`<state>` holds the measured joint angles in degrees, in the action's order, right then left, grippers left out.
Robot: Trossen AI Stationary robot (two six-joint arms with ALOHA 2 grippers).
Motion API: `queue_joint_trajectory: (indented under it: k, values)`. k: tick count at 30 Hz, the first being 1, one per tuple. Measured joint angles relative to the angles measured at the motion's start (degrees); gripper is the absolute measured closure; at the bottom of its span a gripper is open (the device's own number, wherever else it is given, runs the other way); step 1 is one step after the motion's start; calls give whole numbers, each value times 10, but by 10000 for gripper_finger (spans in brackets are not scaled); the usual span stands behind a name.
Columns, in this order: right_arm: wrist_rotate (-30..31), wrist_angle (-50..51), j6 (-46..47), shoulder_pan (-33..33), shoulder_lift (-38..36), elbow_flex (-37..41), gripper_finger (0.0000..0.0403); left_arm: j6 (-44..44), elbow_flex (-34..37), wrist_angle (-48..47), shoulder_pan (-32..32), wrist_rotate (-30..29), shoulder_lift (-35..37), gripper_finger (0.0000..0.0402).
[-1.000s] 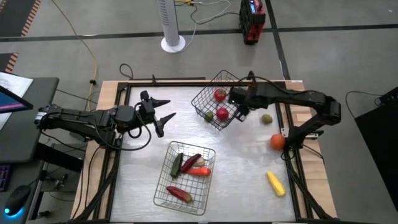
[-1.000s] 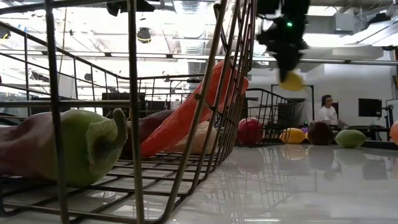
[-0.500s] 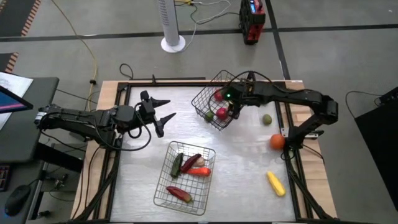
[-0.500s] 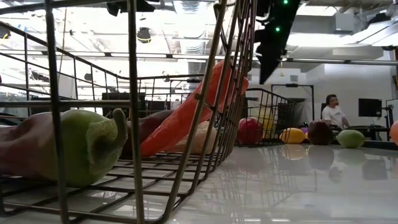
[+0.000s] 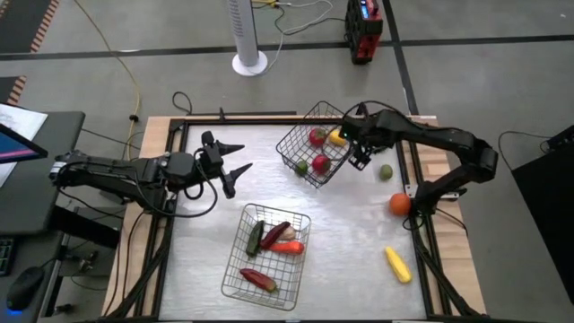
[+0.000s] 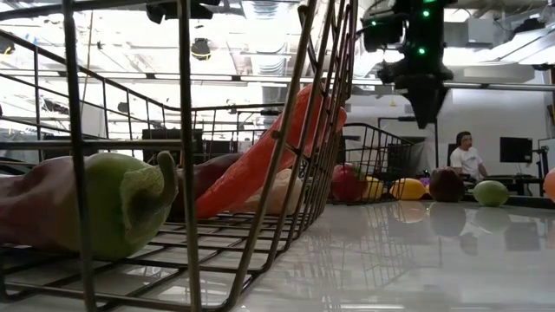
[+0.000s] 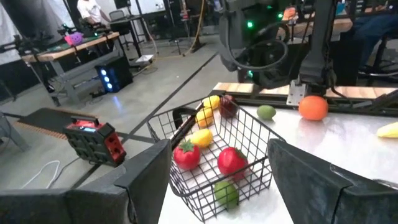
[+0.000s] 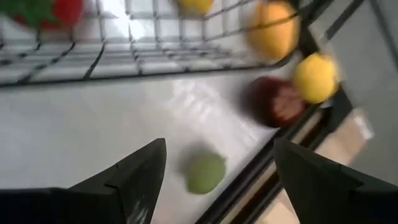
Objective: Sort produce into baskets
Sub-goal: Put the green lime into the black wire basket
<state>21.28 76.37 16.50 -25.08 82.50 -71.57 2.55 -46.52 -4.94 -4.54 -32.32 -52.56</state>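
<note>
The far black wire-mesh basket (image 5: 314, 148), a rectangular cage of thin crossing rods with open grid sides, sits tilted near the table's back edge. Inside it lie two round red glossy toy fruits (image 5: 317, 136), a round green piece (image 7: 226, 192) and a small rounded yellow piece (image 7: 201, 137); one yellow piece (image 5: 337, 137) rests at the basket's right rim. Just outside that rim, the left wrist view shows a dark maroon round piece (image 7: 227, 106) touching the wire.

The right gripper (image 5: 362, 154) hangs just beside the basket's right side, its two dark flat fingers spread wide with nothing between them. Below them on the pale, glossy tabletop (image 5: 359, 233) sits a small round green fruit (image 5: 385, 171). Further toward the front lie a smooth round orange fruit (image 5: 399, 205) at the right rail and a long yellow piece (image 5: 397, 265), well apart from both baskets.

The near silver wire-mesh basket (image 5: 265, 256), of the same shape, holds the long pieces: a dark-green one (image 5: 255, 236), a dark-red one (image 5: 274, 235), an orange one (image 5: 287, 246) and a red pepper-like one with a green stem end (image 5: 258, 280).

The left gripper (image 5: 235, 158) waits over the table's left part, its pointed dark fingers splayed wide and empty.
</note>
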Motion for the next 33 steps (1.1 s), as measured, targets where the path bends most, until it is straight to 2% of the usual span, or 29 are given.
queue_joint_trajectory:
  k: [3,8,14,20,28,33]
  values:
    - [-50,-12,21,-1,-22,56,81,-7,0,-15,0,1,14,146]
    - [-50,-56,90,-18,-51,159,81,-23,0,-30,0,5,31,146]
    - [-47,-84,125,-44,-39,243,81,-28,0,-31,0,6,31,146]
    - [-47,-111,120,-72,-25,284,81,-28,0,-32,0,6,31,146]
    - [-57,-197,73,-96,-26,304,84,-28,0,-35,0,6,31,146]
    - [-94,-214,61,-108,-26,313,122,-28,0,-34,0,5,31,146]
